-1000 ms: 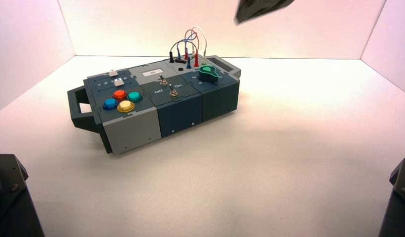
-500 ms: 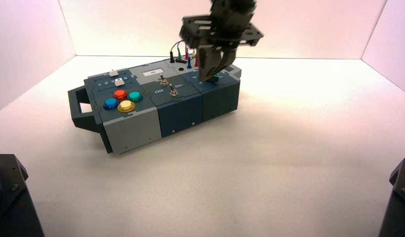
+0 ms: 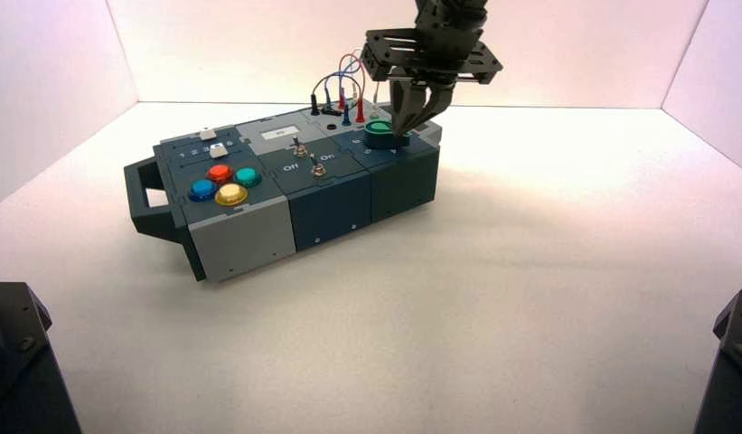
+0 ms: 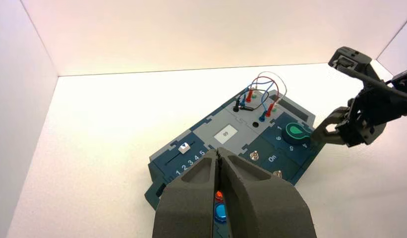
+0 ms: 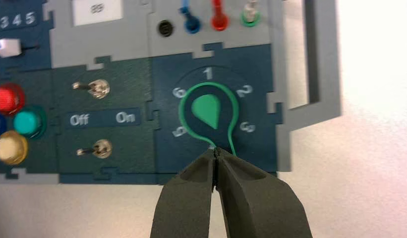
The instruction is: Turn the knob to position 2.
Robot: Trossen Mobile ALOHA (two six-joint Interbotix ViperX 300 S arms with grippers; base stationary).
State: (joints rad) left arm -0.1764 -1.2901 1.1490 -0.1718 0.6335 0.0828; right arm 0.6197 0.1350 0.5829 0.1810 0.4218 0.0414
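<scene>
Right gripper (image 5: 215,150) shifted, at knob (image 5: 206,110), wires (image 3: 361,78) beyond; left gripper (image 4: 218,150) aside.

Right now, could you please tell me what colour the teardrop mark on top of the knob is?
Green; it shows best on the knob in the right wrist view.

Dark Green Knob Wears a Bright Green Outline

The rotary knob (image 5: 207,110) pairs dark green with a bright green rim and teardrop. Toward the box's (image 3: 331,194) opposite end, push-buttons glow red (image 3: 220,174), blue (image 3: 202,189), teal (image 3: 248,177), yellow (image 3: 230,193).
</scene>
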